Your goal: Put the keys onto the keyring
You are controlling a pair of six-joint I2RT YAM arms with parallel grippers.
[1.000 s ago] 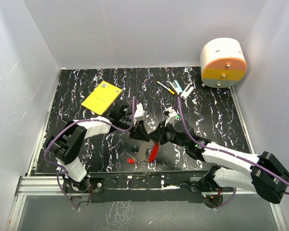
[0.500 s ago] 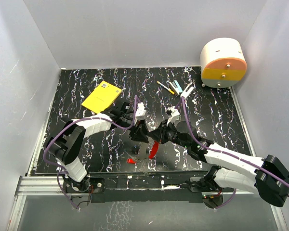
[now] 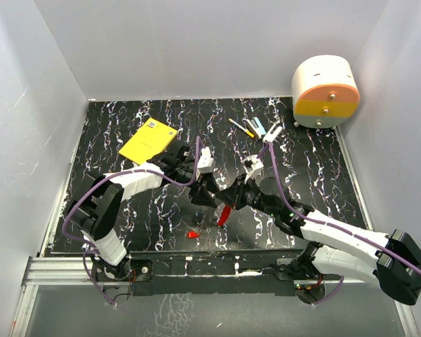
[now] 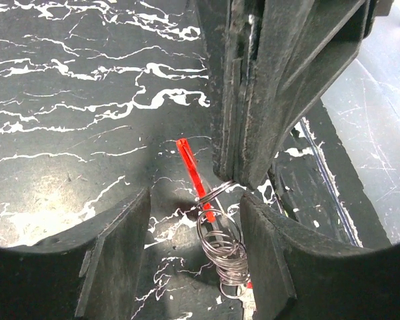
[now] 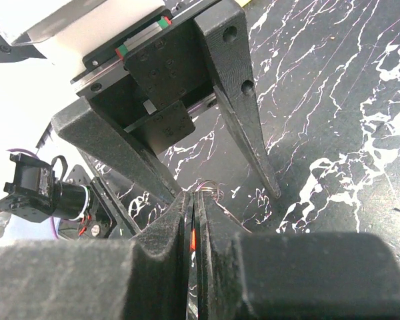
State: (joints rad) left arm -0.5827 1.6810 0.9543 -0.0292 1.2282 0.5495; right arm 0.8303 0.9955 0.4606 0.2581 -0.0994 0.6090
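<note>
The left gripper [image 4: 195, 200] has been opened partway, empty; the keyring [image 4: 228, 257], red key [image 4: 192, 170] against it, is pinched at twelve o'clock by the closed right gripper [image 4: 237, 181].

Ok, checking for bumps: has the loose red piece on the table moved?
No. The red piece lies at the same spot relative to the table's front edge.

The left gripper [image 3: 202, 196] has swung its jaws apart and come off the keyring [image 4: 220, 250], which now dangles from the pinched right gripper [image 5: 192, 197] alone, and the right arm [image 3: 337, 235] has slid its elbow farther out to the right.
</note>
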